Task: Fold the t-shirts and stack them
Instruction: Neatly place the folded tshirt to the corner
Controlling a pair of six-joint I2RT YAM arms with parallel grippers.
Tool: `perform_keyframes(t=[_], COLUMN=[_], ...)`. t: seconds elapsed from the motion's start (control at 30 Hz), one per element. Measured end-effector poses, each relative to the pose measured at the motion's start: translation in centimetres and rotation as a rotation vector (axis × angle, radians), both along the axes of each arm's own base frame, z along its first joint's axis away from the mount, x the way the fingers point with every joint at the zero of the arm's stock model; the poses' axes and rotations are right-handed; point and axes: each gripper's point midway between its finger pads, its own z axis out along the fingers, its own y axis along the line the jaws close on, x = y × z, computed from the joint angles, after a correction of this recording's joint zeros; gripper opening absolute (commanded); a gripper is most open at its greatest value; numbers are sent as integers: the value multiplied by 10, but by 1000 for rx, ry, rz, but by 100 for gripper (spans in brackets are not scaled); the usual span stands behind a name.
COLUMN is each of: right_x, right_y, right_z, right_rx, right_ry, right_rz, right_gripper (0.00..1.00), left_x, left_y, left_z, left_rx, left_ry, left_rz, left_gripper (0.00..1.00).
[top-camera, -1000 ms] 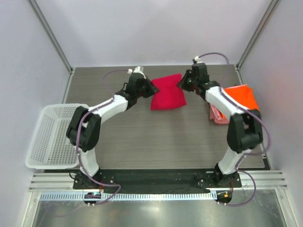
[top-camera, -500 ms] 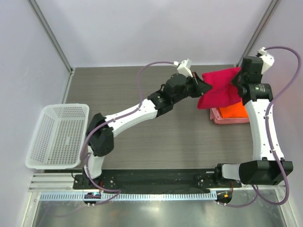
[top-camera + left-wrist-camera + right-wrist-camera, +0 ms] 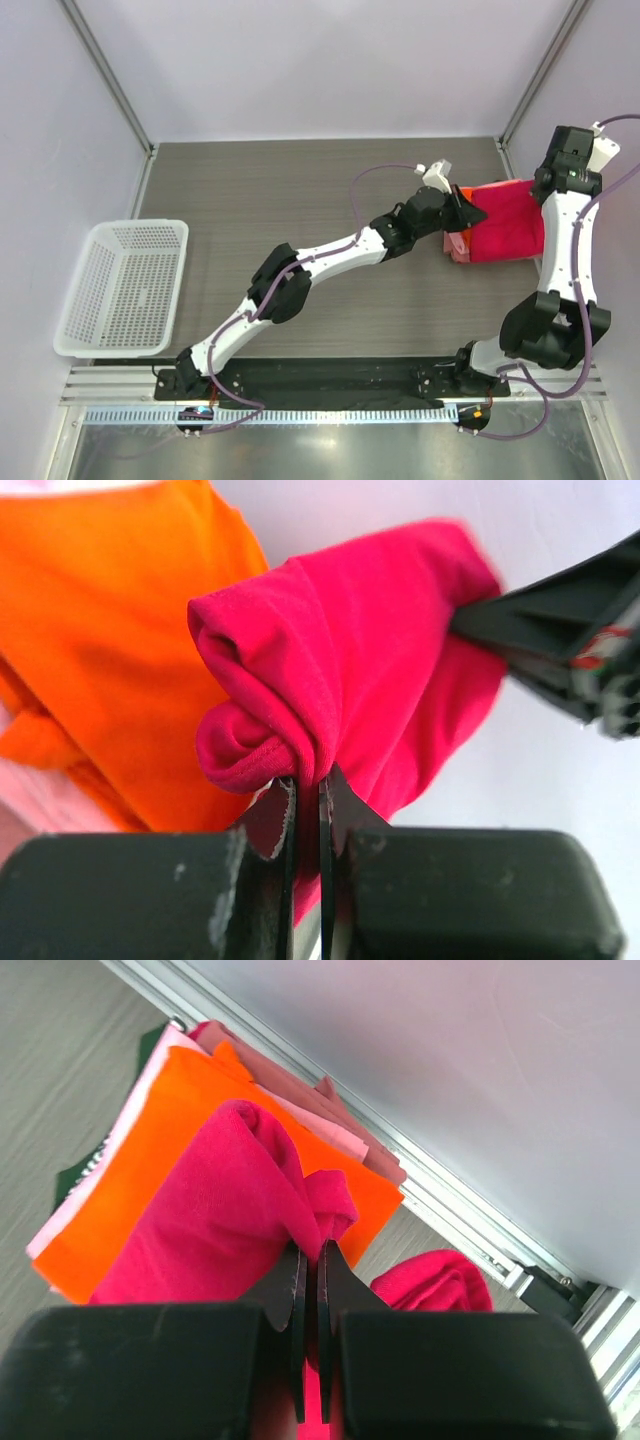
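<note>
The crimson-magenta t-shirt (image 3: 505, 222), folded, hangs between both grippers over the stack at the table's right side. My left gripper (image 3: 462, 207) is shut on its left corner (image 3: 290, 700). My right gripper (image 3: 548, 183) is shut on its far right corner (image 3: 230, 1210). Beneath it lies the folded orange t-shirt (image 3: 150, 1150), also in the left wrist view (image 3: 90, 630). The pale pink t-shirt (image 3: 457, 247) lies under the orange one, its edge showing in the right wrist view (image 3: 330, 1130). In the top view the orange shirt is mostly hidden by the magenta one.
A white mesh basket (image 3: 125, 290) stands at the table's left edge. The right wall and a metal rail (image 3: 450, 1210) run close beside the stack. The right wall post (image 3: 540, 70) stands near my right arm.
Both grippers have carried the magenta shirt from the table's middle rightward and up over the orange and pink stack. The left arm is now stretched far across the table.
</note>
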Motion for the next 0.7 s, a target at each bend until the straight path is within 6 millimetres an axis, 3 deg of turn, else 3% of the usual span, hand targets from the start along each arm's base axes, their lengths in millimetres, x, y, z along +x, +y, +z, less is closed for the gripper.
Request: perform_keyframes(t=[0.17,0.2,0.27,0.3,0.4,0.47,0.57,0.7], right_x=[26,37,57,68,104,121,126,120], right_y=[-15,-18,-23,-26,-30,-36,-38,-36], right_z=[-27,-31,-39,-44,-64,-74,-83,-64], right_rx=[49,57,70,78,109,113,116,94], right_ry=[29,27,21,11,-12,-14,0,-44], right_rz=[-21,-19,-17,-16,11,16,16,21], right_gripper=[1,2,17,51,78,79,79,74], left_x=[30,36,58,70,103,121,138,153], left_y=[-10,-12,-13,-10,4,15,30,57], left_z=[-3,-3,-9,-17,-48,-69,-84,-89], left_rx=[-65,-82,-121,-124,-112,-77,-28,63], left_ry=[-39,-48,-70,-81,-82,-80,-99,-135], left_rz=[71,82,127,161,263,310,353,394], left_gripper=[2,11,43,74,99,100,100,100])
